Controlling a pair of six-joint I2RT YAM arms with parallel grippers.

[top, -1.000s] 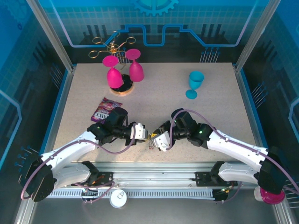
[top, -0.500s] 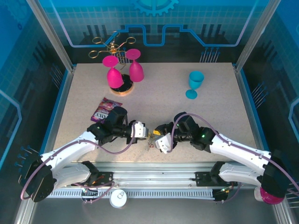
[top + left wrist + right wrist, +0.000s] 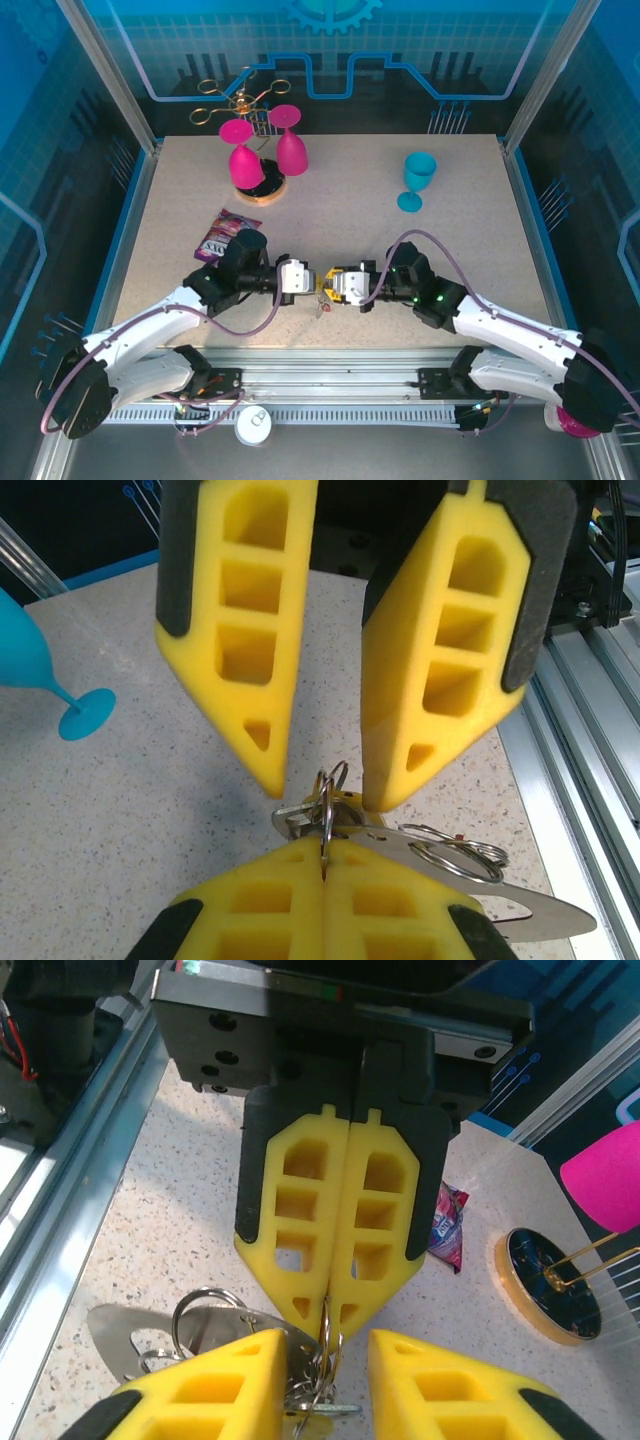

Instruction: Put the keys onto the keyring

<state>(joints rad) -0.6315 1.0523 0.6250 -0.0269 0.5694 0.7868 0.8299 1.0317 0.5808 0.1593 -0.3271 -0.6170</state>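
Near the table's front edge, my two grippers meet tip to tip. My left gripper is shut on a thin metal ring of the keyring and holds it upright on edge. A key with a yellow head hangs in the same cluster of rings. My right gripper faces the left one, open, one finger on each side of the ring cluster with a gap left. A flat silver tag and more loose rings hang just beside.
Two pink glasses hang on a gold rack at the back left. At the back right stands a teal goblet. A snack packet lies behind the left arm. The metal front rail runs just below the grippers.
My right gripper has turned in place, still facing the left gripper, and its jaws have opened around the ring cluster. The left gripper stays shut, shifted slightly.
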